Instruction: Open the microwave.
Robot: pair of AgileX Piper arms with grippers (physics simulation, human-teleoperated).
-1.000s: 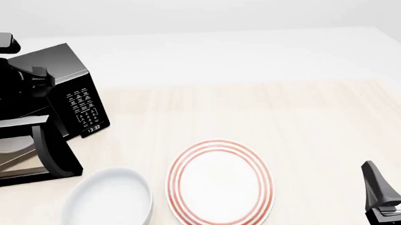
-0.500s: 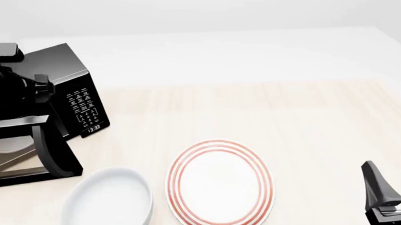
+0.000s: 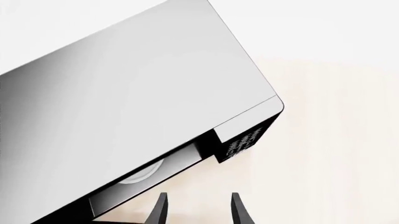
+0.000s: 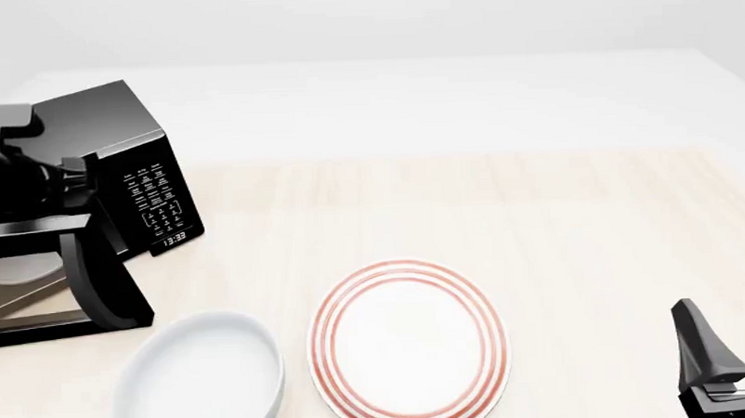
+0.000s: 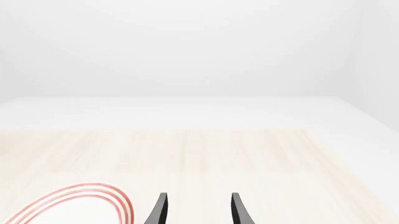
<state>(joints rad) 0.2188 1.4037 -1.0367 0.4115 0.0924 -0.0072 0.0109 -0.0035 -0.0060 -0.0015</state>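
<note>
The black microwave [image 4: 110, 134] stands at the table's left edge, keypad [image 4: 156, 200] facing right. Its door [image 4: 103, 279] is swung wide open toward the near side, and the white turntable [image 4: 15, 268] shows inside. My left arm [image 4: 18, 175] hovers over the microwave's front. In the left wrist view my left gripper [image 3: 199, 210] is open and empty above the microwave's top [image 3: 137, 107], with the open cavity and turntable [image 3: 140, 175] below. My right gripper [image 4: 727, 341] stands open at the near right corner, holding nothing, far from the microwave.
A red-ringed white plate [image 4: 409, 342] lies at the near middle, its rim also showing as the plate [image 5: 81, 200] in the right wrist view. A white oval dish [image 4: 205, 377] sits just left of it, close to the open door. The wooden tabletop [image 4: 535, 222] stretches right.
My left arm has shifted lower and nearer over the microwave's front. The door, the dishes and the right arm have not moved.
</note>
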